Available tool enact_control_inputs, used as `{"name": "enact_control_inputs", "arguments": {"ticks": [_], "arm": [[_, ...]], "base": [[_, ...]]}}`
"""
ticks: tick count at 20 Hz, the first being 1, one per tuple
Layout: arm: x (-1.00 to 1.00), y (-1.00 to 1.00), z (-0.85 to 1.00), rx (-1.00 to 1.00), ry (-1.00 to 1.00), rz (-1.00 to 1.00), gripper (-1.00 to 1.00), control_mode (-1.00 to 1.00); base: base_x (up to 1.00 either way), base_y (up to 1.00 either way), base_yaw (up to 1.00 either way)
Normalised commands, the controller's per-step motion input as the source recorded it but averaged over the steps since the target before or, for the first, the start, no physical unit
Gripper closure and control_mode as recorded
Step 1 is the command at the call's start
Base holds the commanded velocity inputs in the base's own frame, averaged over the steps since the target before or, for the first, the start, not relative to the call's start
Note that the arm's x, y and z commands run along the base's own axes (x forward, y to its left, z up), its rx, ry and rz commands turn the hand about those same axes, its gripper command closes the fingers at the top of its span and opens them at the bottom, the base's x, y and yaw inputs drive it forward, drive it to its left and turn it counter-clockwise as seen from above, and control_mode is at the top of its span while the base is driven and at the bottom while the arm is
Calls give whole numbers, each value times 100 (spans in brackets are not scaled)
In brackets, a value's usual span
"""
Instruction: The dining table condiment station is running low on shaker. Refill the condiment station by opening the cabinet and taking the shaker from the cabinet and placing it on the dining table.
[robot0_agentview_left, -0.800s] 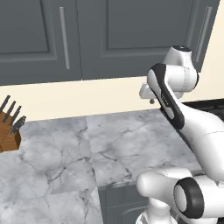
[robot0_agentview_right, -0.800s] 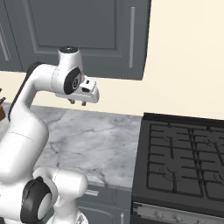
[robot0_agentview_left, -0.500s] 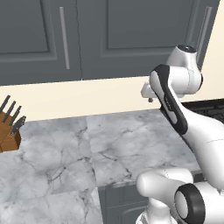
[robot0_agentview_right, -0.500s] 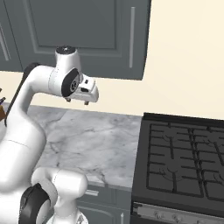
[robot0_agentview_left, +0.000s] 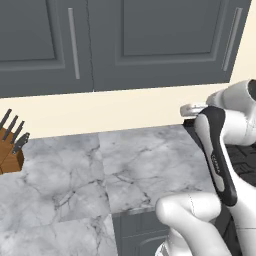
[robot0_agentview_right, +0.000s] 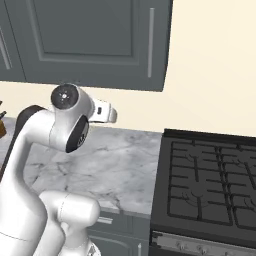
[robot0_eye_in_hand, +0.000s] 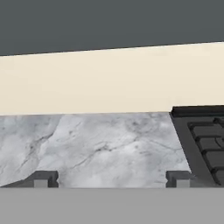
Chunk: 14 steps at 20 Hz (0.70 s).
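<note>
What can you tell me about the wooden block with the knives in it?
The knife block is brown and looks like wood. It leans back at a slant, and several dark knife handles stick up out of its top. It sits on the grey-veined marble counter, at the far left of the left base view, close to the cream wall. Its left part is cut off by the picture's edge. Nothing else touches it.

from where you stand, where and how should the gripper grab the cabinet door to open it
Probably take the long vertical silver bar handle on the cabinet door, about mid-length. Come straight at the door front, the open gripper turned so its fingers straddle the bar from either side, since the bar runs upright.
</note>
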Motion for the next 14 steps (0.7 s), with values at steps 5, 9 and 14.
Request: {"name": "enact_control_inputs", "arguments": {"ticks": [5, 9, 14], "arm": [[-2, -62, 59, 4, -33, 0, -100, -100], [0, -60, 58, 1, -31, 0, -100, -100], [0, -33, 46, -1, -27, 0, -100, -100]], "base": [[0, 0, 0], [0, 0, 0], [0, 0, 0]]}}
